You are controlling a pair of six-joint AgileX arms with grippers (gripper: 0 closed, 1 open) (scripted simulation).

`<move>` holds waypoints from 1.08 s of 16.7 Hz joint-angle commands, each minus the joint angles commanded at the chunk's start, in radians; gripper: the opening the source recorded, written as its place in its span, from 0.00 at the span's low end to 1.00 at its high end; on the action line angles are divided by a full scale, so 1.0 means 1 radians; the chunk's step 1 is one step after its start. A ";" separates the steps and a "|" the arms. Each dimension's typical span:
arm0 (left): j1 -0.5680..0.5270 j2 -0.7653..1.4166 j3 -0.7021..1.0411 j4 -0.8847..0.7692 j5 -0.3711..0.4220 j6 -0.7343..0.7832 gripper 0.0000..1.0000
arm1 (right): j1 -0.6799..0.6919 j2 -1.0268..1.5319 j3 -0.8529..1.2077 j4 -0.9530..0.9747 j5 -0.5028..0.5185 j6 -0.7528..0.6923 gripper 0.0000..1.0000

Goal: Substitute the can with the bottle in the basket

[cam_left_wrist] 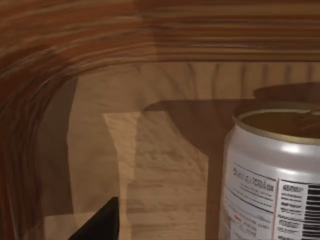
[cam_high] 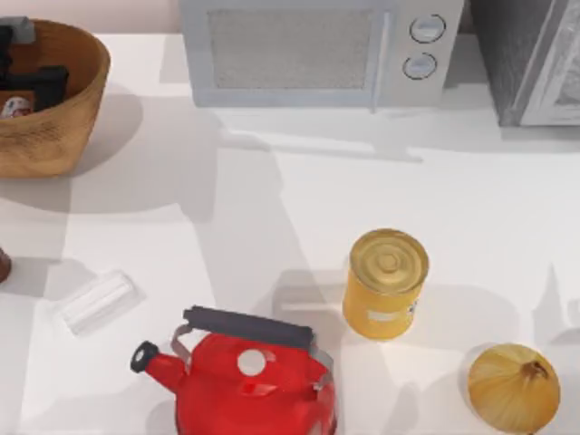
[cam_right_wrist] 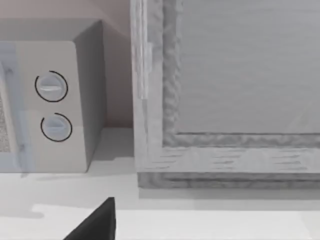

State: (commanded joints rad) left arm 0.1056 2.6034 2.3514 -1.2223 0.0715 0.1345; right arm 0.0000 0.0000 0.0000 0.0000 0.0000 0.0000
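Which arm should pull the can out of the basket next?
Left, most likely. The left gripper is already down inside the basket at the table's far left, and the left wrist view shows the can close by, upright on the basket floor. The right wrist view faces the microwave, far from the basket.

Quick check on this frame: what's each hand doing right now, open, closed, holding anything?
Left hand: down inside the basket, next to the can; open or closed cannot be told.
Right hand: near the microwave; state cannot be told.
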 joint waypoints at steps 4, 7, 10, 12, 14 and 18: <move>0.000 0.000 0.000 0.000 0.000 0.000 0.85 | 0.000 0.000 0.000 0.000 0.000 0.000 1.00; 0.000 0.000 0.000 0.000 0.000 0.000 0.62 | 0.000 0.000 0.000 0.000 0.000 0.000 1.00; 0.000 0.000 0.000 0.000 0.000 0.000 0.40 | 0.000 0.000 0.000 0.000 0.000 0.000 1.00; 0.000 0.000 0.000 0.000 0.000 0.000 0.25 | 0.000 0.000 0.000 0.000 0.000 0.000 1.00; 0.000 0.000 0.000 0.000 0.000 0.000 0.10 | 0.000 0.000 0.000 0.000 0.000 0.000 1.00; 0.000 0.000 0.000 0.000 0.000 0.000 0.00 | 0.000 0.000 0.000 0.000 0.000 0.000 1.00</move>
State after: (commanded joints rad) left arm 0.1056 2.6034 2.3514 -1.2223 0.0715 0.1345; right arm 0.0000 0.0000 0.0000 0.0000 0.0000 0.0000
